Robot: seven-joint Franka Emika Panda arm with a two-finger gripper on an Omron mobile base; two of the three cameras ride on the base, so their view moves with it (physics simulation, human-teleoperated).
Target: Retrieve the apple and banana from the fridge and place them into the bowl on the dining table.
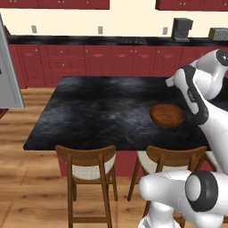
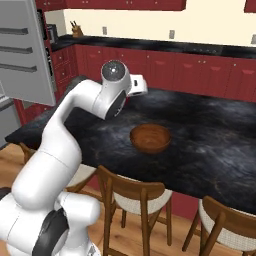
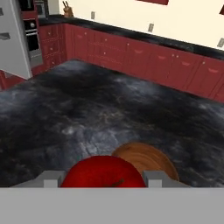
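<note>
Apple (image 3: 103, 172) clamped between fingers (image 3: 51, 178), lower half cut off, partly hiding bowl (image 3: 151, 159).

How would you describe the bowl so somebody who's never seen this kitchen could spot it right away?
Find the big black marbled dining table with wooden chairs along its near edge. The bowl sits on the tabletop, near that chair side. It is round, shallow and wood-brown against the dark stone.

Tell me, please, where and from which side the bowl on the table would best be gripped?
Probably by the rim of the bowl, coming straight down from above. It sits upright and open on the table, shallow and too wide to span, so one finger inside and one outside its thin wall seems best. The tool already holds the apple.
</note>
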